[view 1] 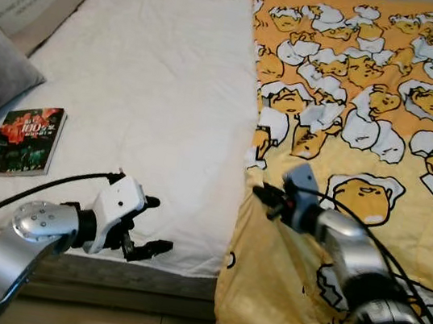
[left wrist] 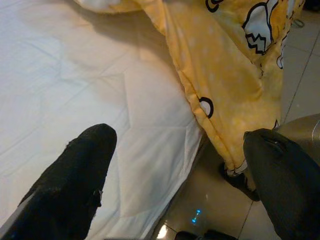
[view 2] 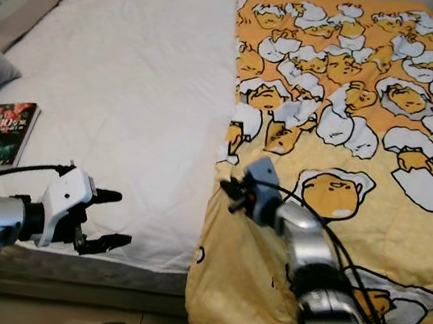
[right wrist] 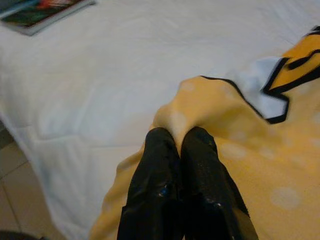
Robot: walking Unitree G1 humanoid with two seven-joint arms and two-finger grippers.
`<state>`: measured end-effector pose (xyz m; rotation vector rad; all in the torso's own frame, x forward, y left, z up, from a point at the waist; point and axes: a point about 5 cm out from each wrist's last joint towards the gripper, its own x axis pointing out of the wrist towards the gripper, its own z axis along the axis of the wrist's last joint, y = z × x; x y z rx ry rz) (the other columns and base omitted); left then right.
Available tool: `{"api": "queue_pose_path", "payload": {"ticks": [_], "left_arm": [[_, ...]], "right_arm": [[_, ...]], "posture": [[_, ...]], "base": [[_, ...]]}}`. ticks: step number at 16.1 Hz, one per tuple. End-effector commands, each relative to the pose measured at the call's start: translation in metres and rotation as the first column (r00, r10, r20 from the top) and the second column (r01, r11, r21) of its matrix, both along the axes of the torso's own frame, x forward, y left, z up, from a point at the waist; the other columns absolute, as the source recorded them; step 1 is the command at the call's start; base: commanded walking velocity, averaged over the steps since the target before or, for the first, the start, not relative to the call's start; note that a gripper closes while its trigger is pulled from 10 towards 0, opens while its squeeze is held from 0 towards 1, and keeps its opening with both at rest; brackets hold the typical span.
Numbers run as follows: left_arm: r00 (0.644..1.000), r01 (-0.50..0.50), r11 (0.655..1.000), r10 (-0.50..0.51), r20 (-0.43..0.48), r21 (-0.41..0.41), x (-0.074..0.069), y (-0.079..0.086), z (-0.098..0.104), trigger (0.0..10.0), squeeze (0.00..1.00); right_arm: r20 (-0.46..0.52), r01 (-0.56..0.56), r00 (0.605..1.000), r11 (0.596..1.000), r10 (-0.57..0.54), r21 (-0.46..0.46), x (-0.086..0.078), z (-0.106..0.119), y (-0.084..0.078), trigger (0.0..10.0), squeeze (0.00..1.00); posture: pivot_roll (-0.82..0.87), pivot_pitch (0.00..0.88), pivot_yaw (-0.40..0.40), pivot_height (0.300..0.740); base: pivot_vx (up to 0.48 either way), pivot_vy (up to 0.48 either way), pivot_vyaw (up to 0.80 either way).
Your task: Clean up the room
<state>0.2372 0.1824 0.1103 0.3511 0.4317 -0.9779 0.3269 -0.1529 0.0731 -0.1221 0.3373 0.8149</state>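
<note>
Yellow cartoon-print blanket (view 1: 371, 112) covering the right half of the white bed (view 1: 153, 95); its left edge is pinched between the closed fingers of the right gripper (right wrist: 177, 145). Left gripper (view 1: 150, 224), fingers spread, hovers at the mattress's front edge. Book (view 1: 24, 141) lies far left.

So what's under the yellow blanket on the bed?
The white mattress cover runs under the yellow blanket, whose edge the right gripper pinches. Anything further beneath is covered.
</note>
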Motion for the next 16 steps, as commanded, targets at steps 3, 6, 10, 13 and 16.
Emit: {"api": "queue_pose_path", "payload": {"ticks": [3, 6, 10, 13, 16], "left_arm": [[0.999, 0.025, 1.0, -0.025, 0.021, 0.0, 0.002, -0.013, -0.001, 10.0, 0.0], [0.999, 0.032, 0.999, -0.032, 0.038, -0.002, 0.004, -0.014, 0.004, 10.0, 0.0], [0.999, 0.038, 0.999, -0.038, 0.023, -0.002, 0.0, -0.011, 0.002, 10.0, 0.0], [0.999, 0.038, 0.999, -0.038, 0.019, -0.001, -0.001, -0.008, -0.001, 10.0, 0.0], [0.999, 0.044, 0.999, -0.044, 0.015, 0.0, -0.001, -0.009, -0.003, 10.0, 0.0]], "right_arm": [[0.061, -0.137, 0.989, 0.99, 0.136, 0.025, -0.02, 0.019, 0.004, 0.0, 0.0], [0.126, -0.161, 0.98, 0.986, 0.156, 0.033, -0.031, 0.051, -0.002, 0.0, 0.0], [0.178, -0.12, 0.977, 0.993, 0.115, 0.019, -0.033, 0.078, -0.012, 0.0, 0.0], [0.162, -0.183, 0.969, 0.983, 0.185, -0.028, -0.044, 0.088, -0.013, 0.0, 0.0], [0.086, -0.275, 0.956, 0.959, 0.28, -0.068, -0.059, 0.072, -0.001, 0.0, 0.0]], "posture": [[0.04, 0.0, 0.078, 0.74], [0.04, 0.0, 0.068, 0.74], [0.04, 0.0, 0.063, 0.74], [0.04, 0.0, 0.061, 0.74], [0.04, 0.0, 0.059, 0.74]], "base": [[0.0, 0.0, 0.0], [0.0, 0.0, 0.0], [0.0, 0.0, 0.0], [0.0, 0.0, 0.0], [0.0, 0.0, 0.0]]}}
